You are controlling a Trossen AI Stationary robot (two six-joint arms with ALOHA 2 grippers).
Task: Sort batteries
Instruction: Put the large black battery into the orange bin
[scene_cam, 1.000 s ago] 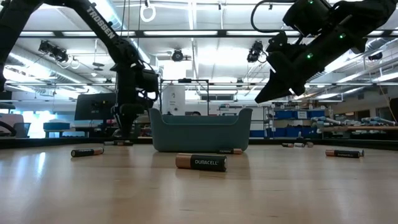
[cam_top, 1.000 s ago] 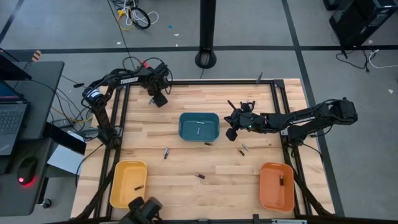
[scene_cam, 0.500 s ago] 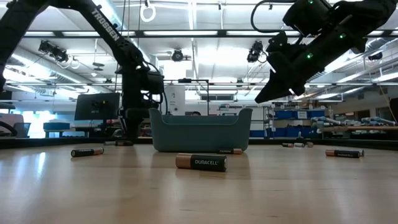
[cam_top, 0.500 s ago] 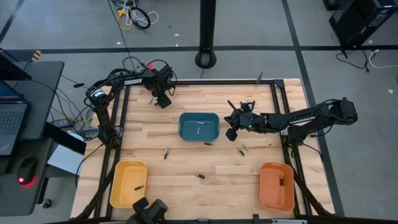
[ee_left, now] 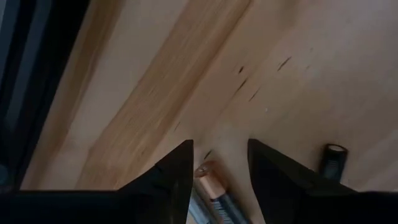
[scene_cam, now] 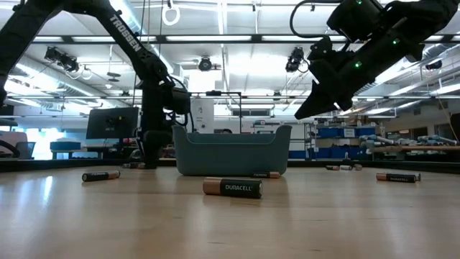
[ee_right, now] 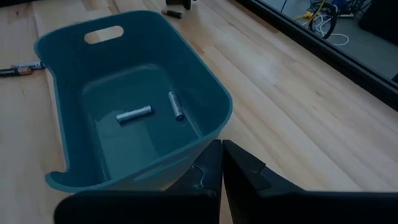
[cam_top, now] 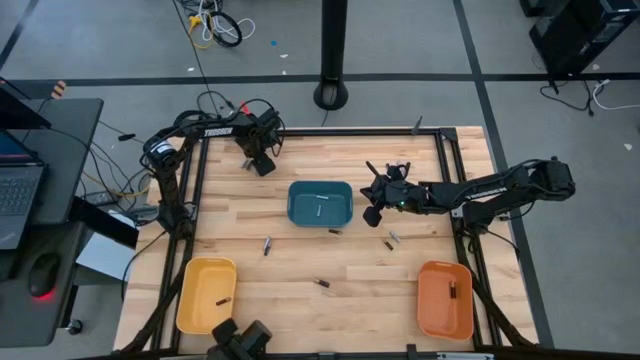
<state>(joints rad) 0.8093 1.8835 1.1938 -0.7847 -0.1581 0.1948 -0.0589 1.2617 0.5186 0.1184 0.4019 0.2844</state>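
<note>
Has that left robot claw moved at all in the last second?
Yes. In the low view the left gripper has lowered slightly, nearer the table top.

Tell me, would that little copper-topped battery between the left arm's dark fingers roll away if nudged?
Probably. The copper-topped battery is a smooth round cylinder lying on its side on the flat wooden table, so a sideways nudge likely rolls it. It looks rigid, so the open left gripper straddling it should pinch it without crushing.

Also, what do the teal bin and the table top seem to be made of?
Teal bin: probably moulded plastic, with smooth matte walls, rounded corners and a cut-out handle. Table top: wood, seemingly joined light planks, with visible grain and a slight sheen.
</note>
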